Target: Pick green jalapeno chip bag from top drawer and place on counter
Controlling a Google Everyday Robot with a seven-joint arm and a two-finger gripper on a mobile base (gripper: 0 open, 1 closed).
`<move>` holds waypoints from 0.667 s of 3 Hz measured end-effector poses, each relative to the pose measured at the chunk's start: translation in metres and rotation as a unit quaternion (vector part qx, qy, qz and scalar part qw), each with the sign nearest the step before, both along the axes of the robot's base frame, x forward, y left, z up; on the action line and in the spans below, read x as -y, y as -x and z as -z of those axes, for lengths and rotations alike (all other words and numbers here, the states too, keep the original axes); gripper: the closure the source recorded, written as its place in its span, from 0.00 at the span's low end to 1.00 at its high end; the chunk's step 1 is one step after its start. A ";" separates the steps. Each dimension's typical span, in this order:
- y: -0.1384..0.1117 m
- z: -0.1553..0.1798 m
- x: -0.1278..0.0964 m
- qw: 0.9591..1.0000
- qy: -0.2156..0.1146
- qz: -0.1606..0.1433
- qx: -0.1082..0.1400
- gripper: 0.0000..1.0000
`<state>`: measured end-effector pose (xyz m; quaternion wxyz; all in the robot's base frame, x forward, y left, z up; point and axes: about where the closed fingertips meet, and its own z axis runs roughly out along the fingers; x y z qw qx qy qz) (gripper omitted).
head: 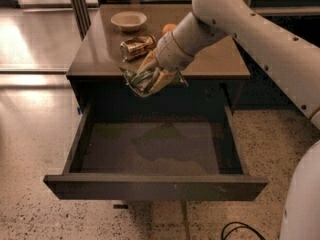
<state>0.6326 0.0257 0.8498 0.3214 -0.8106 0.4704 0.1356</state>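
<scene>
Odds and ends up on the tabletop (97, 59)!
Pale bowl (128, 20) at the back, crushed gold can (136, 46) nearer, just beyond the gripper (147, 81) at the front edge; an orange (169, 28) sits half-hidden to the right.

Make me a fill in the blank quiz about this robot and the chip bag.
The gripper holds the green jalapeno chip bag above the top drawer, which is ____.
On the counter, the crushed can lies in front of a pale ____.
The round fruit near the can is coloured ____.
Missing: open, bowl, orange.
</scene>
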 end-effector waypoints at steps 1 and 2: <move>-0.021 -0.019 0.012 1.000 -0.012 0.003 0.024 1.00; -0.055 -0.040 0.034 0.998 -0.010 0.008 0.054 1.00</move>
